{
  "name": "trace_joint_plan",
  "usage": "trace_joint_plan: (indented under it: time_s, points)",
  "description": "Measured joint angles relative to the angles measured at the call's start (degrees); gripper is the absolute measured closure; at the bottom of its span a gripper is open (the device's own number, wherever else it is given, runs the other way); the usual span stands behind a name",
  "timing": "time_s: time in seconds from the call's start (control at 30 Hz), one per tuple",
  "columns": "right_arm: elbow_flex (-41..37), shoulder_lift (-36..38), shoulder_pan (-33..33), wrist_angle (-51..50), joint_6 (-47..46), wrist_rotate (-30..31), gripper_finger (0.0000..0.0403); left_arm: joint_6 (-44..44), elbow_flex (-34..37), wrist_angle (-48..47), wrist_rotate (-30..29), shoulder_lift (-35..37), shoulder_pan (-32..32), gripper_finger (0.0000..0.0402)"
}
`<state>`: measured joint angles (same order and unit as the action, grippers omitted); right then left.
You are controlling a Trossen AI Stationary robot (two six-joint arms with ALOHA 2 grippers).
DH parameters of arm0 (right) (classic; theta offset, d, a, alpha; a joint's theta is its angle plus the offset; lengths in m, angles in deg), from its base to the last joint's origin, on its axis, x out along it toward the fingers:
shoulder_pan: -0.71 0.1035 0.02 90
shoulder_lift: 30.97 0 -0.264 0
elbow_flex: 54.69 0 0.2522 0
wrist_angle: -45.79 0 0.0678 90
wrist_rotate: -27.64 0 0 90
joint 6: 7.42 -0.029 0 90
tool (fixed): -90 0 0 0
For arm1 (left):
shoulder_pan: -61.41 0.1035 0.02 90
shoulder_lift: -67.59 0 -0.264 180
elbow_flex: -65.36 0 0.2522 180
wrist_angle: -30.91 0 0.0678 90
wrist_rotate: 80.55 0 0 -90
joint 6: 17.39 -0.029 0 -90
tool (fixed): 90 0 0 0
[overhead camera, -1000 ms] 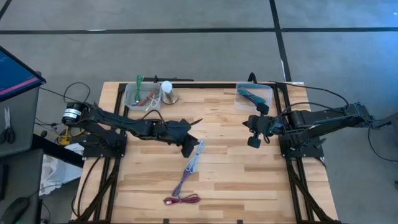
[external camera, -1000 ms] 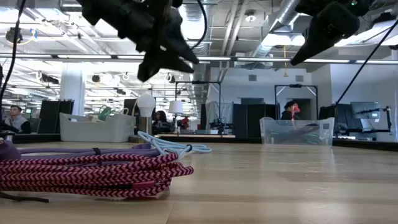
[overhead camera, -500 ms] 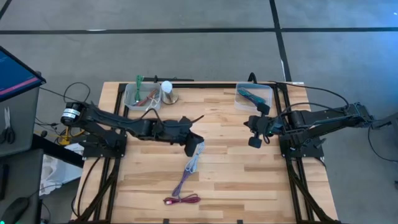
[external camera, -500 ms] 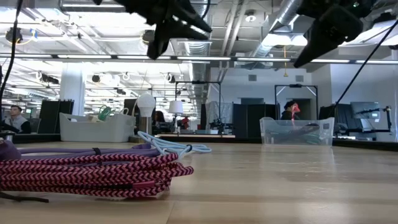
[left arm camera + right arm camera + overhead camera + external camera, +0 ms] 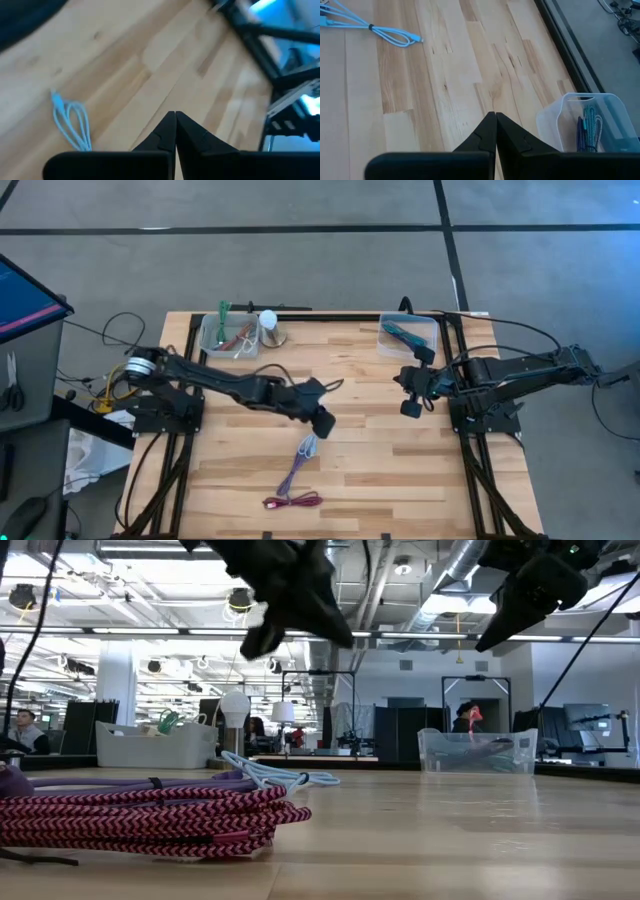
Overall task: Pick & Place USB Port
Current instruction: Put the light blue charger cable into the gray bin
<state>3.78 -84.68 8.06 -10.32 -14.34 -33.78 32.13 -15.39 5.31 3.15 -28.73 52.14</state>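
From above, the left gripper [image 5: 323, 423] hangs over the middle of the table [image 5: 400, 470], its dark body covering whatever sits right under it, so the fingertips themselves cannot be made out there. Its own wrist camera settles that: the two fingers [image 5: 162, 137] are pressed flat together with nothing between them, and the light blue cable [image 5: 71, 121] lies on the wood off to one side of them, well clear of the tips. The overhead camera shows that cable [image 5: 309, 443] just beyond the gripper toward the front edge, running into a purple cable [image 5: 294, 473] and a red-and-black braided cable [image 5: 293, 501] nearer the front.

At table height the braided coil [image 5: 150, 818] fills the foreground, with the purple one [image 5: 120, 781] behind it cut off at the edge, and both grippers show only as dark shapes overhead, partly out of frame.

The right gripper [image 5: 409, 407] waits over the right side, fingers [image 5: 482, 135] closed on nothing. Ahead of those fingers its camera catches a clear bin [image 5: 587, 122] with blue-green cables inside, cropped at the frame edge; the overhead view shows this bin [image 5: 408, 334] at the back right and another bin [image 5: 228, 335] at the back left, contents hard to read. No separate USB port is distinguishable.
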Motion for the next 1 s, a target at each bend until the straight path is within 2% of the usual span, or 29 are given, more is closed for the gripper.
trace_joint_plan:
  time_s: [0.17,0.33,0.77,1.0]
  points:
    - [0.00,-0.01,-0.02,-0.12,-0.01,0.00,0.0403,3.45,-5.44,-14.76,2.89,-4.80,1.12,0.0398]
    - [0.00,0.00,-0.02,-0.11,-0.03,0.04,0.0403,7.41,-9.58,-27.36,3.56,-5.40,3.03,0.0398]
    - [0.00,0.00,-0.02,-0.11,-0.06,0.17,0.0403,11.07,-9.31,-26.97,3.50,-6.64,3.80,0.0395]
    - [0.00,0.00,-0.02,-0.11,-0.07,0.03,0.0403,10.94,-6.91,-25.96,4.54,-6.64,3.93,0.0340]
